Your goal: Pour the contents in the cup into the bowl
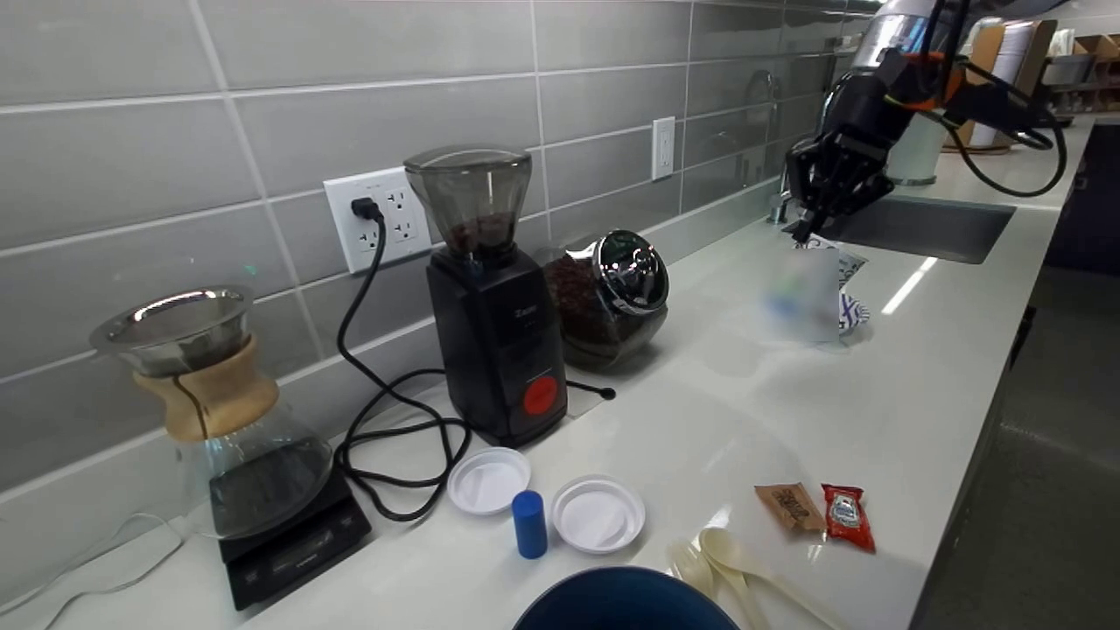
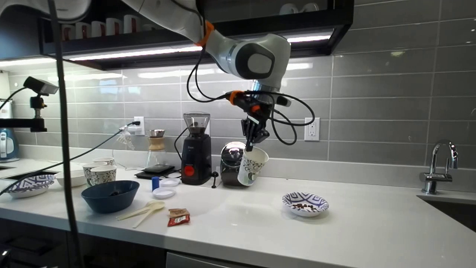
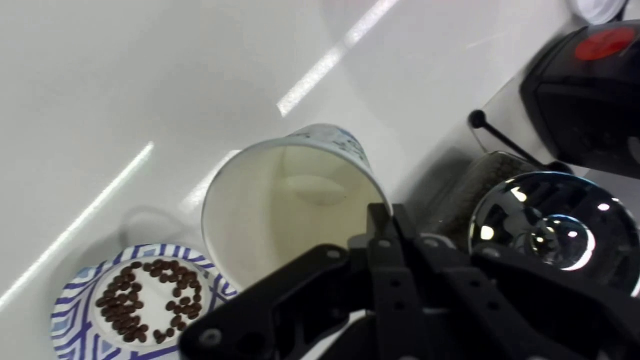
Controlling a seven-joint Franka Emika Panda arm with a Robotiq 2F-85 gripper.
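The white cup (image 2: 253, 167) with a dark leafy pattern hangs above the counter, slightly tilted, in an exterior view. My gripper (image 2: 250, 146) is shut on its rim; in the wrist view the fingertips (image 3: 391, 215) pinch the rim, one inside and one outside. In the wrist view the cup (image 3: 295, 210) has a pale inside, and I see no beans in it. The bowl (image 2: 320, 203), white with a blue pattern, stands on the counter right of the cup and holds brown beans. It also shows in the wrist view (image 3: 75, 315), partly behind the cup. A blurred patch covers much of the cup in an exterior view (image 1: 844, 261).
A bean jar (image 2: 232, 158) and black grinder (image 2: 196, 158) stand by the wall behind the cup. A dark-blue bowl (image 2: 111, 197), more cups (image 2: 103, 174), plastic cutlery (image 2: 143, 210) and sauce packets (image 2: 178, 219) are on the left. A sink (image 2: 453, 212) lies at the right.
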